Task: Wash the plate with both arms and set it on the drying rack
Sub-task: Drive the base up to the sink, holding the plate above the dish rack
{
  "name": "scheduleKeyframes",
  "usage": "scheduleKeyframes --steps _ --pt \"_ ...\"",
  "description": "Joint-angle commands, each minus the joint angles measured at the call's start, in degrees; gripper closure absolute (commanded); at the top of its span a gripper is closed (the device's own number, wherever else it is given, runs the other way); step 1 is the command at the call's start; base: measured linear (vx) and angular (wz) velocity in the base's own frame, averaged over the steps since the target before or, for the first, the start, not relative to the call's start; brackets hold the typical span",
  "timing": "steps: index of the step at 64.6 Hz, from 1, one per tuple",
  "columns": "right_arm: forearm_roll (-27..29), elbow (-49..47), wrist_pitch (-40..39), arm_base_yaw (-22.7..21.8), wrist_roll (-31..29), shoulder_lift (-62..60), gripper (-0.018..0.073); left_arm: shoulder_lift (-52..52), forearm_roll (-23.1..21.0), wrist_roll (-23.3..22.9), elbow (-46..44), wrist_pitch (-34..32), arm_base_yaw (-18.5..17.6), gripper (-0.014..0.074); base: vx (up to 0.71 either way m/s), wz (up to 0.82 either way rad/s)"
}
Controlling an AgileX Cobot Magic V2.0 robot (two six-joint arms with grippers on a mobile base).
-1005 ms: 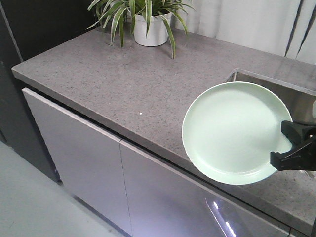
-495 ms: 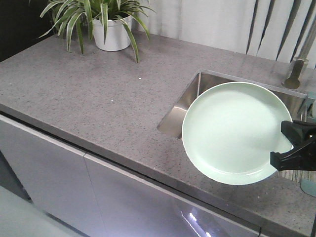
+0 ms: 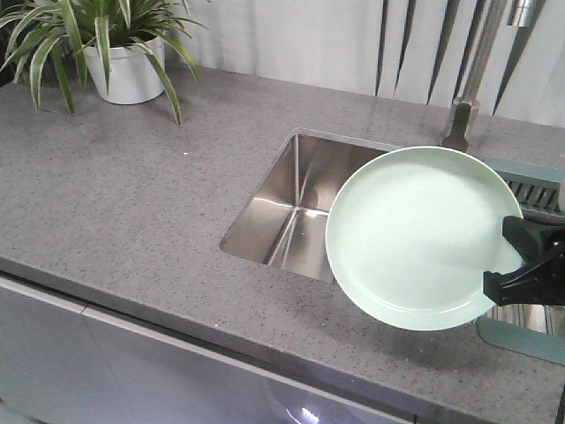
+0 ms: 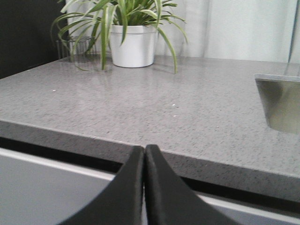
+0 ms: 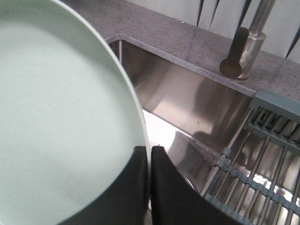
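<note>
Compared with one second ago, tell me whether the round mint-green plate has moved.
Yes. The round mint-green plate has shifted right along the grey counter, away from the white potted plant, and now overlaps the steel sink.

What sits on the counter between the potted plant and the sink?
Nothing: in the front view, only bare grey countertop stretches from the potted plant to the sink.

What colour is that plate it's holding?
The plate is plain pale mint green; front-facing view best.

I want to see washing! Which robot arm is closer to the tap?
Right. The right end effector holds the plate at the sink, facing the tap. The left end effector sits by the counter's front edge.
</note>
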Motion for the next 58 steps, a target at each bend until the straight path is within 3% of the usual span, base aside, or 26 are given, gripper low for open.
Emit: scheduleKeyframes --steps 1,58 --pt "0.3 -1.52 -4.26 -0.07 -0.28 -0.82 0.0569 -0.91 -0.52 -0.5 1.16 -4.2 -0.24 0.0602 0.06 -0.23" --pt "0.3 -1.52 -4.26 -0.07 -0.28 -0.82 0.0569 -0.91 -0.52 -0.5 1.16 -4.2 -0.24 0.0602 0.05 -0.2"
